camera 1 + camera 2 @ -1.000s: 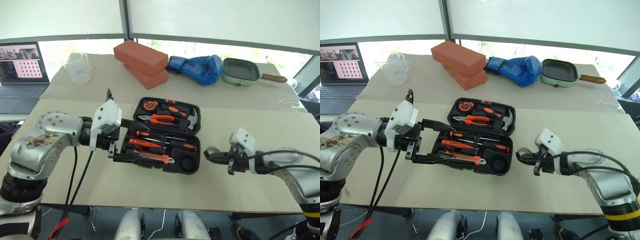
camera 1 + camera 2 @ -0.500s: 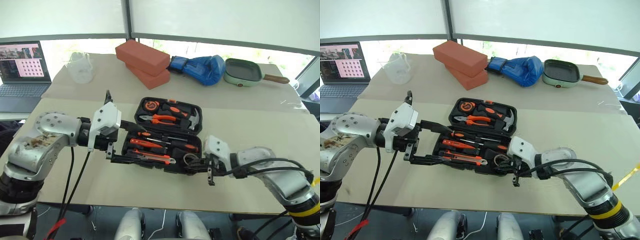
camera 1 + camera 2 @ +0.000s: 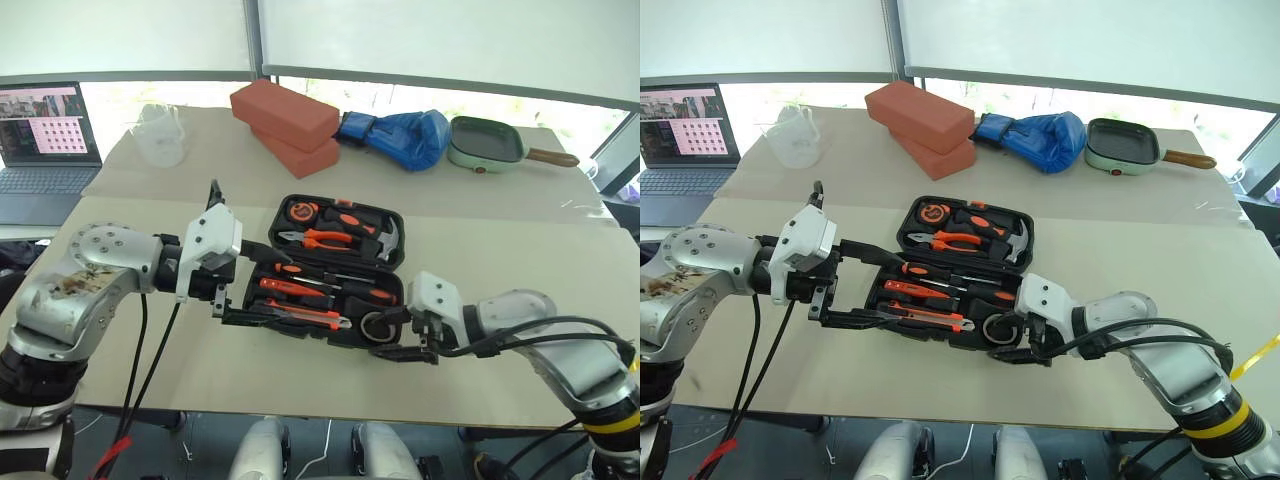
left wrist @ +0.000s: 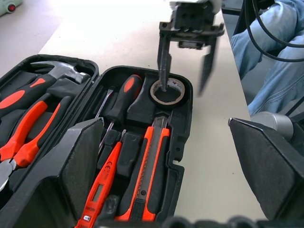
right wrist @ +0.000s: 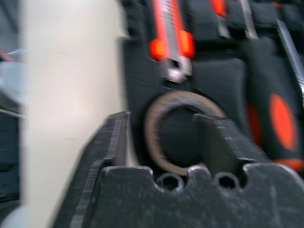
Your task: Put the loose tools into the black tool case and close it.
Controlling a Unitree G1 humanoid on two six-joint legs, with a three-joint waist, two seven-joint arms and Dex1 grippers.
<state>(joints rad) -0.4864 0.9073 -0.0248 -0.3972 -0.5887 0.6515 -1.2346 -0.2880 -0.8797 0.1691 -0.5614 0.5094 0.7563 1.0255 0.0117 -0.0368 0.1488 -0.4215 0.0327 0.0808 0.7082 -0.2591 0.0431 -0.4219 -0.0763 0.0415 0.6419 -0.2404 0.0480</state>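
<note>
Two moulded halves of the black tool case point(image 3: 338, 268) lay open flat on the matte beige table point(image 3: 500, 250). The small tape roll point(image 4: 166, 92), a dull ring, sat in its round corner recess, and the right gripper point(image 4: 186, 59) had its jaws spread, one finger seemingly inside the ring, though blur made contact hard to call. The left gripper point(image 3: 232, 285) stood wide open, empty, at the case's other end.
</note>
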